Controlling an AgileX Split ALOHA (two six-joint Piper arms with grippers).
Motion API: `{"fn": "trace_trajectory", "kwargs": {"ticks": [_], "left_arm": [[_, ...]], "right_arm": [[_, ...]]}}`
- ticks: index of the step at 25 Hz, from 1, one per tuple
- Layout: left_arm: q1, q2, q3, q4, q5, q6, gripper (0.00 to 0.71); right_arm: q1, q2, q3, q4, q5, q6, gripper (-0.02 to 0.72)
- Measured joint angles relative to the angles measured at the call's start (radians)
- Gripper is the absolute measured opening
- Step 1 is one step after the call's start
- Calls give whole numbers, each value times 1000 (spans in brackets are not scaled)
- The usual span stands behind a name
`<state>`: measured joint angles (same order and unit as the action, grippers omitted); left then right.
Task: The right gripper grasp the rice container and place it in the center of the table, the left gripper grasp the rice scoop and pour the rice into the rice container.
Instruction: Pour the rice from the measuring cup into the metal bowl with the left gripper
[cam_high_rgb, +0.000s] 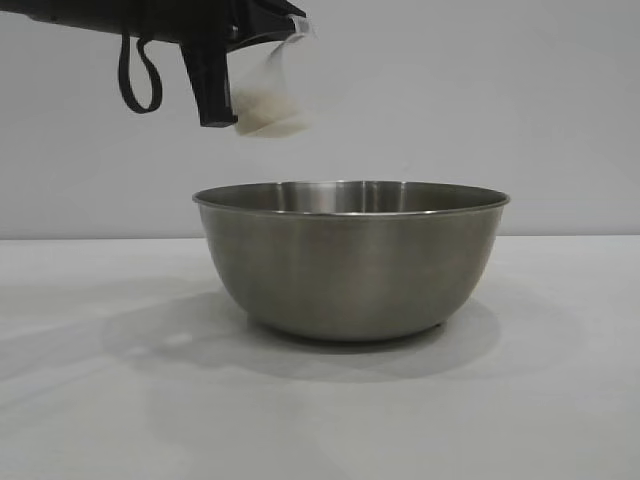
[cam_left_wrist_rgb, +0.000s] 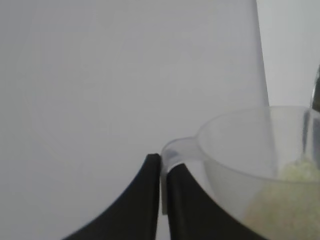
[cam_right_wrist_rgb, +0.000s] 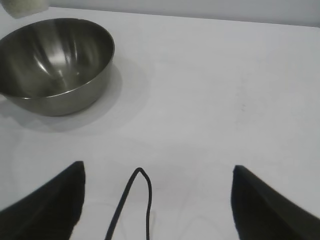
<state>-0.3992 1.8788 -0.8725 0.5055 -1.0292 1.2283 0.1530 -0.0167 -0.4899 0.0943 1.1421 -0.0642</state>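
The rice scoop (cam_high_rgb: 268, 85) hangs at the upper left of the exterior view, tipped well over, with the rice (cam_high_rgb: 266, 112) heaped in its lower end. Its lower end sits above and a little to the right of the left rim of the rice container (cam_high_rgb: 350, 260), clear air between the two. That offset is what the pour depends on: judged from this view, the cup is over the bowl's left part rather than over the rim, so the grains would land inside without the scoop being carried rightward in the frame. The left gripper (cam_high_rgb: 213, 85) is clamped tight on the scoop's loop handle; in the left wrist view its two fingers (cam_left_wrist_rgb: 145, 200) pinch the handle tab of the rice scoop (cam_left_wrist_rgb: 240, 165), with the rice (cam_left_wrist_rgb: 285, 200) lying low in the cup at the lower right of that frame. The bowl stands upright on the table (cam_high_rgb: 100, 400) at the middle of the exterior view, and in the right wrist view the rice container (cam_right_wrist_rgb: 55, 65) at the upper left looks bare inside, so no pouring seems done yet. The right gripper (cam_right_wrist_rgb: 155, 200) is spread wide and holds nothing, well apart from the bowl over bare table, with a thin black cable (cam_right_wrist_rgb: 132, 205) between its fingers. Nothing stands between scoop and bowl.
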Motion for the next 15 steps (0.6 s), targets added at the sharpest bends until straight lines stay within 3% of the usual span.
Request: {"fn": "trace_trajectory", "kwargs": {"ticks": [15], "left_arm": [[0,0,-2,148,6,450,0]], "right_arm": [[0,0,0,0,0,0,515]]}}
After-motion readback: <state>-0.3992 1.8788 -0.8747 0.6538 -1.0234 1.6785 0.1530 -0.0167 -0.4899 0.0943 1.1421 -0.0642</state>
